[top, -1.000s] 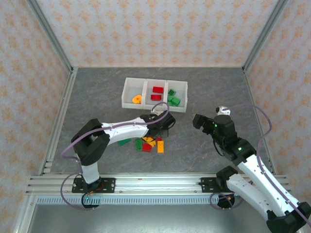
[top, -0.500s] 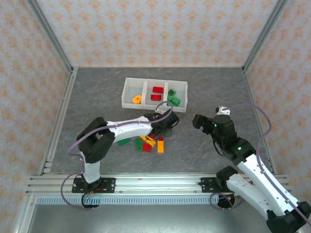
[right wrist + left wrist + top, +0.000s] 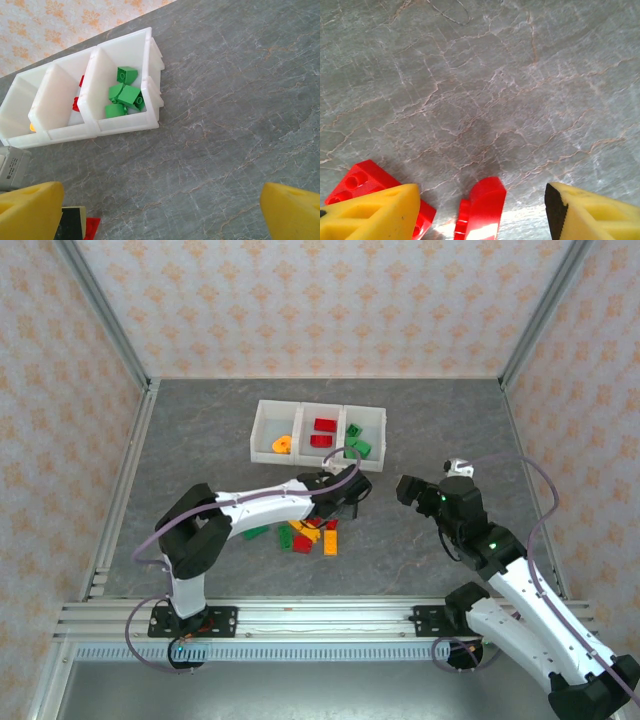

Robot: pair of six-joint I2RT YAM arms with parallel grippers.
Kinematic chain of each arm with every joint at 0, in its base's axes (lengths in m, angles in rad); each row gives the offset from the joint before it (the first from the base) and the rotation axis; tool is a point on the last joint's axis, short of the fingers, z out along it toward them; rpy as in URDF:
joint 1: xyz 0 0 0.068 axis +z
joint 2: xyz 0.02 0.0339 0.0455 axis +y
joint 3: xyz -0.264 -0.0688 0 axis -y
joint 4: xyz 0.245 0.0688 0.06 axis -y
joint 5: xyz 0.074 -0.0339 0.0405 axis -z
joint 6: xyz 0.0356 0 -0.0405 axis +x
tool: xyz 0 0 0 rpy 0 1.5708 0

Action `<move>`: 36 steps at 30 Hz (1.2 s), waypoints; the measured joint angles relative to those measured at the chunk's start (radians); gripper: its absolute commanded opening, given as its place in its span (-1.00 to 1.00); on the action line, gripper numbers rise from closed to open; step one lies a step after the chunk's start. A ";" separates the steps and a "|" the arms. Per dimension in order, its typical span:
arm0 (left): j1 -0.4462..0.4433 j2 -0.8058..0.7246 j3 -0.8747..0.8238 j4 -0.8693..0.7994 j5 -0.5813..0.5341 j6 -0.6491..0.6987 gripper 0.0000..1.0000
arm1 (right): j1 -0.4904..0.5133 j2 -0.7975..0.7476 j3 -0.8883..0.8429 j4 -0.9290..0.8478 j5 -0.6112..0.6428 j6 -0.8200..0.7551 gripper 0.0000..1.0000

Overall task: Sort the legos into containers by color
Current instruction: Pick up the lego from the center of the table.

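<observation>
Grey table (image 3: 235,100), open beside white containers (image 3: 127,124)

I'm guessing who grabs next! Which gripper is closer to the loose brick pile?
Left. The left gripper is at the edge of the loose brick pile; the right gripper sits farther off to its right.

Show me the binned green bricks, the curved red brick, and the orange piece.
binned green bricks (image 3: 130,95): right wrist view, middle brick's top.
curved red brick (image 3: 484,202): left wrist view, rounded top.
orange piece (image 3: 282,445): top view, upper face.
</observation>
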 measured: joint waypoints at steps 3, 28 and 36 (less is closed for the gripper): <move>0.000 0.000 0.000 -0.017 -0.001 0.025 0.29 | 0.000 0.000 0.000 0.000 0.000 0.000 0.99; -0.003 0.072 0.025 -0.027 0.022 0.071 -0.02 | 0.000 0.002 0.000 0.000 0.003 0.000 0.99; -0.004 0.090 0.012 -0.033 0.037 0.081 0.33 | 0.000 0.002 0.000 0.000 0.003 0.000 1.00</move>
